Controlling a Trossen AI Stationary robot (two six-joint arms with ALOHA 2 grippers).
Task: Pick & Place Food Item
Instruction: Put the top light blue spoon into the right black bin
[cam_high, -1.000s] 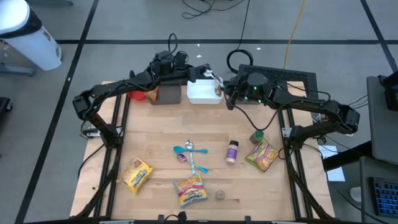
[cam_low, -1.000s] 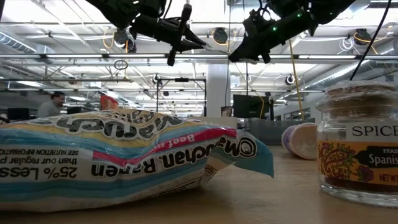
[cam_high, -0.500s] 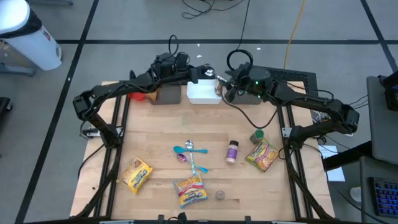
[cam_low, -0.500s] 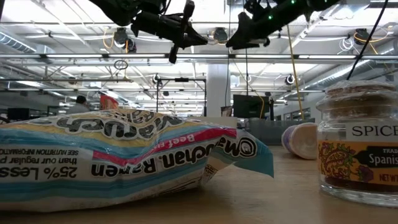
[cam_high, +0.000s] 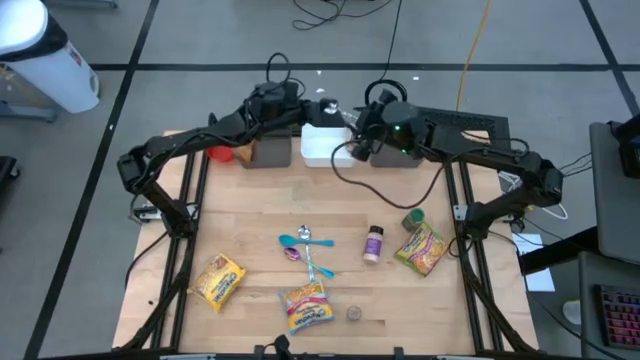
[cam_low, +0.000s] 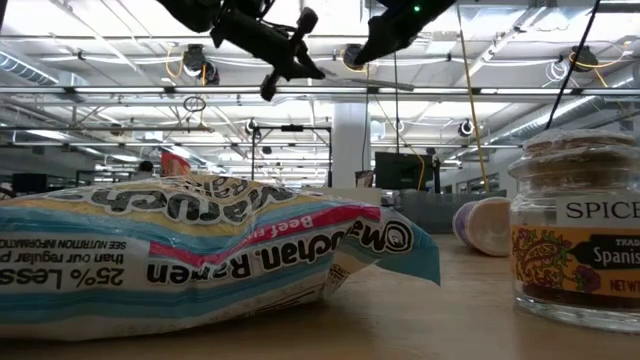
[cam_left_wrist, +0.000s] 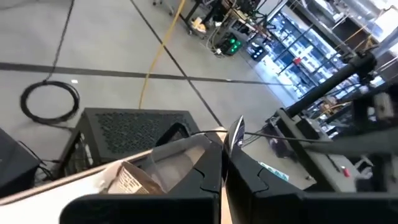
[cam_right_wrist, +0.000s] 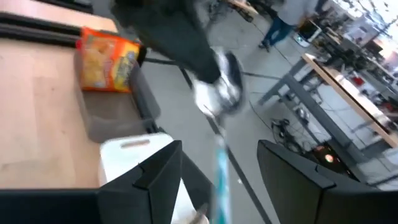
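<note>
Three ramen packets lie on the near half of the wooden surface (cam_high: 250, 200): one at the left (cam_high: 217, 280), one at the near edge (cam_high: 305, 305) and one at the right (cam_high: 422, 247). None of them is held or touched. A spice jar (cam_high: 373, 243) lies on its side between the near and right packets, and a smaller jar (cam_high: 353, 313) stands just beside the near packet. Two teal spoons (cam_high: 305, 250) lie near the middle.

Both arms reach over the far edge, above a white bin (cam_high: 322, 150). A dark bin (cam_high: 268, 152) stands just beside it, with an orange packet (cam_high: 222, 153) on that bin's other side.

The left end effector (cam_left_wrist: 222, 146) is raised above the white bin with its fingers pressed narrow on a spoon (cam_right_wrist: 217, 93). The spoon has a silver bowl and a teal handle, and it sticks out nearly level from the grip.

The right end effector (cam_right_wrist: 219, 149) is close by and faces the left one. Its fingers (cam_right_wrist: 155, 177) are about half open. The right wrist view shows the teal handle in the gap between them, and neither finger touches it.
</note>
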